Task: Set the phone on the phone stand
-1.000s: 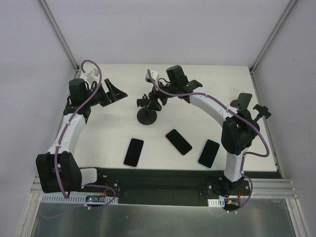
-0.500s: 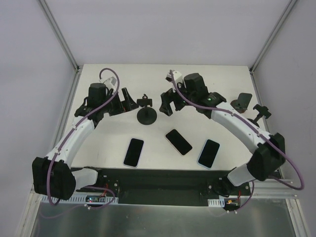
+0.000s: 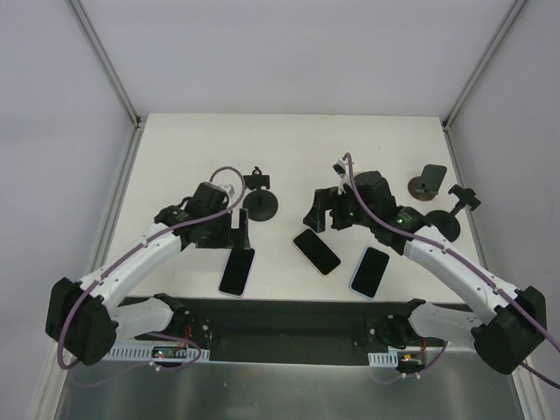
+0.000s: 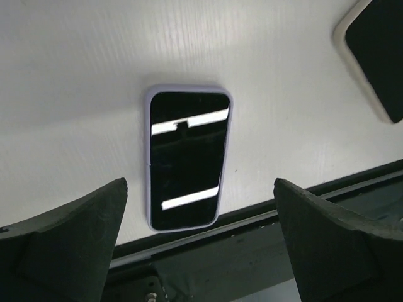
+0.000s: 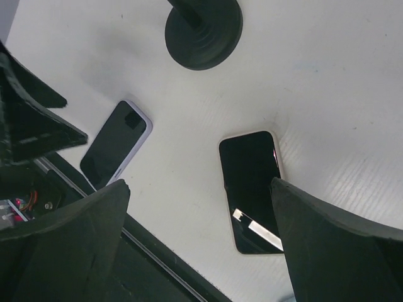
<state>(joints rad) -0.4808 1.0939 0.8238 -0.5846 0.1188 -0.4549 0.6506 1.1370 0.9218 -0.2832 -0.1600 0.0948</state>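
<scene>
Bare worktop [image 3: 184,149] lies open far left and behind the stand [image 3: 261,204] (a post on a round base), which sits just behind the gap between left claw [image 3: 240,234] and right claw [image 3: 323,215]. The lavender phone [image 3: 236,270], middle phone [image 3: 316,251] and right phone [image 3: 370,271] lie flat along the front.

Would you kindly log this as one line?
left gripper open near lavender phone | right gripper open near cream phone | centre stand empty

White table [image 3: 175,149]; pale grey walls [image 3: 289,52]
</scene>
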